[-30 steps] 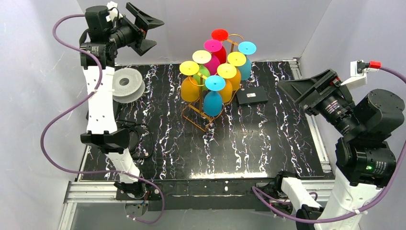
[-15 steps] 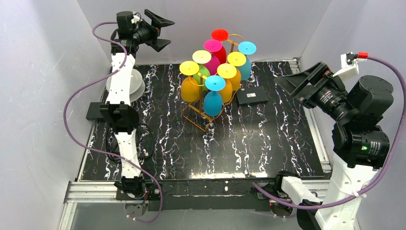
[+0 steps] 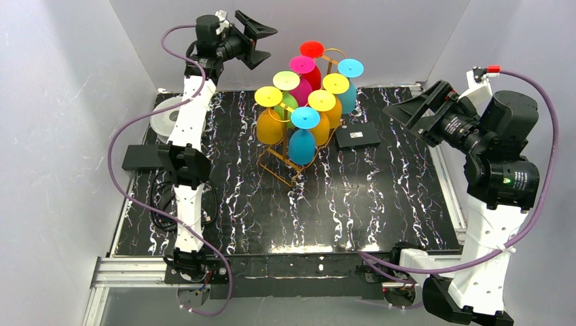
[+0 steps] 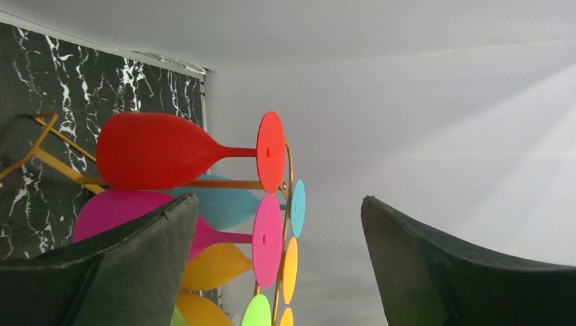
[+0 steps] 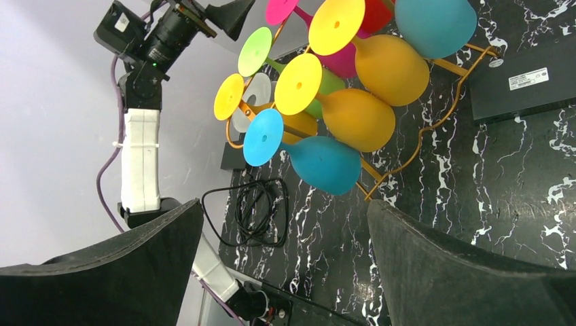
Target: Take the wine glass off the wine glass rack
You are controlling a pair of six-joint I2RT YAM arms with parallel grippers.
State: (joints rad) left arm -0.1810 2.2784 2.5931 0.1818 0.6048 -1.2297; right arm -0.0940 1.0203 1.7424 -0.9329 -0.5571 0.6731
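Note:
The wine glass rack (image 3: 286,170), a thin golden wire stand, is at the back middle of the table and carries several coloured wine glasses hanging bowl-down. The red wine glass (image 3: 312,49) hangs highest at the back, with a pink one (image 3: 302,65) just in front of it. My left gripper (image 3: 266,45) hovers open, high to the left of them and touching nothing. In the left wrist view the red glass (image 4: 149,149) and pink foot (image 4: 266,231) lie ahead of the open left gripper (image 4: 278,198). My right gripper (image 3: 401,117) is open to the right of the rack, empty.
A flat black box (image 3: 357,136) lies right of the rack. At the left are a white spool (image 3: 165,117), a black plate (image 3: 139,157) and a coiled black cable (image 5: 261,210). White walls close the back and sides.
The left arm has stretched up and swung right, bringing its gripper from the far left corner to beside the rack's top. The right arm has straightened and raised, its gripper shifting slightly left.

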